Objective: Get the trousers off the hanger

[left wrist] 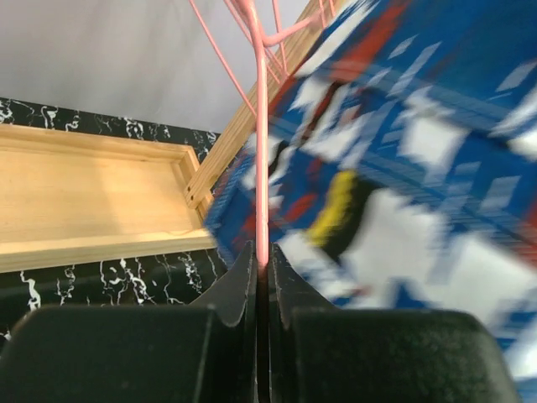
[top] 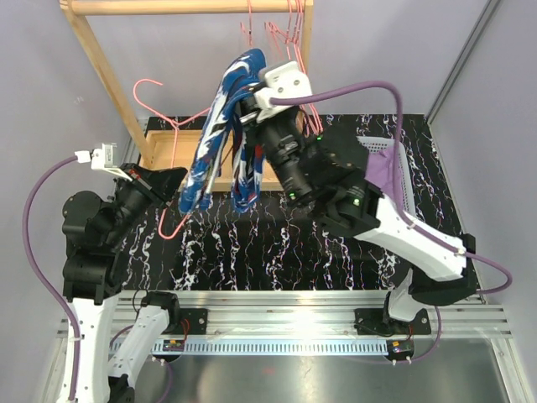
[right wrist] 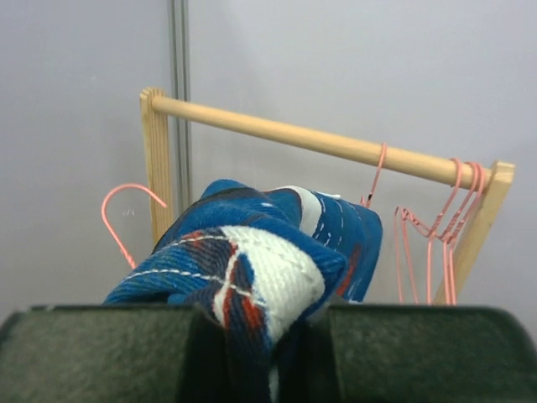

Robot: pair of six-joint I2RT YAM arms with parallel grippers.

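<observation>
The left end effector (left wrist: 262, 267) is closed tight on a thin pink wire hanger (left wrist: 261, 151). Its two black fingers (left wrist: 239, 285) are pressed together with only the wire between them. The right end effector (right wrist: 260, 344) is pinched on a bunched fold of the dark blue trousers with white and red splashes (right wrist: 252, 269), and the cloth fills the gap between its fingers.

Seen from above, the right end effector (top: 249, 107) holds these trousers (top: 220, 143) up in the air over the bench, where they hang down in two long loops. Just at their left side is the left end effector (top: 172, 180), gripping the hanger (top: 149, 81), whose hook points toward the back left, apart from the rail. Whether the cloth lies over the hanger's wire cannot be told.

The plain lilac-purple trousers (top: 382, 172) lie at the right of the bench in a white mesh bin (top: 379, 145), partly behind the right arm. At the back, a light wooden clothes rack (top: 185, 7) carries several more pink hangers (top: 294, 34) near its right end. A shallow wooden tray (top: 159, 155) sits at its foot on the black, white-veined bench (top: 277, 243).
</observation>
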